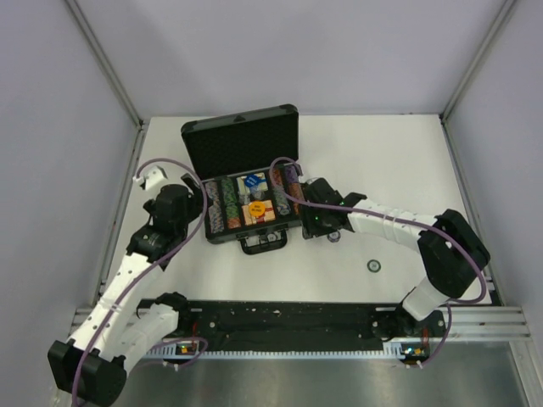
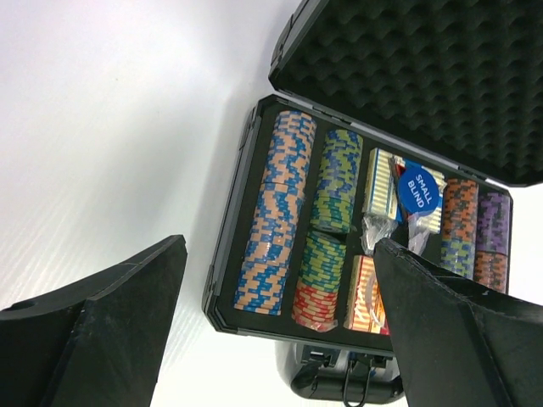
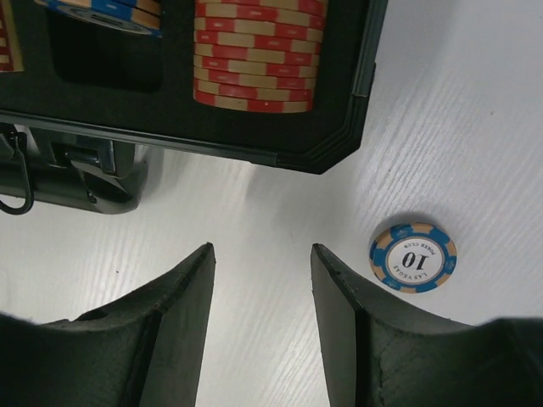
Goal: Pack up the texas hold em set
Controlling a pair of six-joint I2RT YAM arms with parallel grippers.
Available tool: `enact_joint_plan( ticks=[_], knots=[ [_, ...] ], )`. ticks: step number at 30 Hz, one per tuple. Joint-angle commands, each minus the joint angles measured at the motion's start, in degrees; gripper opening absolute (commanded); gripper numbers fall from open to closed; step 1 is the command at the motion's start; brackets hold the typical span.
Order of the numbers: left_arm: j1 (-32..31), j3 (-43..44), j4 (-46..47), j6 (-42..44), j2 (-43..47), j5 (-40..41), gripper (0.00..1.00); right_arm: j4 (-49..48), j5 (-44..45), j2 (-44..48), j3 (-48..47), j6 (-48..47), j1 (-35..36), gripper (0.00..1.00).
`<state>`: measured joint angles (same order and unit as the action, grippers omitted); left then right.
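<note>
The texas hold em set is a black briefcase lying open mid-table, its foam-lined lid raised. Its tray holds multicoloured chip rows, card decks and a blue "small blind" disc. My left gripper hangs open by the case's left side with nothing between its fingers. My right gripper is partly open above bare table, just off the case's near right corner. A loose blue-and-tan "10" chip lies flat beside its right finger, not touching it.
A second small dark chip lies on the table to the right, closer to the arm bases. The case handle sticks out toward the arms. Grey walls enclose the table on the left, right and back.
</note>
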<state>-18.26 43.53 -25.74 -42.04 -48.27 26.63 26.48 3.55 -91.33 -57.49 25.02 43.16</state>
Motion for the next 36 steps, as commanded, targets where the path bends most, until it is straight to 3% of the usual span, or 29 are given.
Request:
enact_joint_plan(
  ticks=[1, 6, 10, 17, 19, 23, 36],
  knots=[
    [0.4, -2.6, -1.4, -0.9, 1.9, -4.1, 0.98, -8.2, -1.3, 2.2, 0.8, -2.3, 0.9, 0.50],
    [0.4, -7.2, 0.9, -2.0, 3.4, -11.3, 0.96, -10.3, 0.0, -2.3, -1.4, -3.3, 1.0, 0.49],
    [0.4, -9.2, 4.0, 3.1, 2.9, -22.3, 0.81, -11.4, 0.8, -4.7, -2.6, -3.5, 1.0, 0.49],
    [0.4, -8.0, -1.7, 4.6, -2.7, -29.1, 0.41, -11.9, 2.2, -6.1, -3.2, -2.3, 1.0, 0.48],
    [0.3, -8.0, -2.2, 4.7, -4.9, -30.0, 0.19, -11.9, 2.8, -6.3, -3.0, -2.0, 1.0, 0.47],
    [0.2, -8.5, -1.6, 5.6, -8.6, -31.0, 0.01, -11.9, 3.6, -6.6, -2.9, -1.4, 1.0, 0.45],
    [0.0, -8.7, 2.7, 3.2, -15.0, -22.0, 0.00, -14.9, 5.5, -10.0, -5.1, -0.9, 1.0, 0.43]
  ],
)
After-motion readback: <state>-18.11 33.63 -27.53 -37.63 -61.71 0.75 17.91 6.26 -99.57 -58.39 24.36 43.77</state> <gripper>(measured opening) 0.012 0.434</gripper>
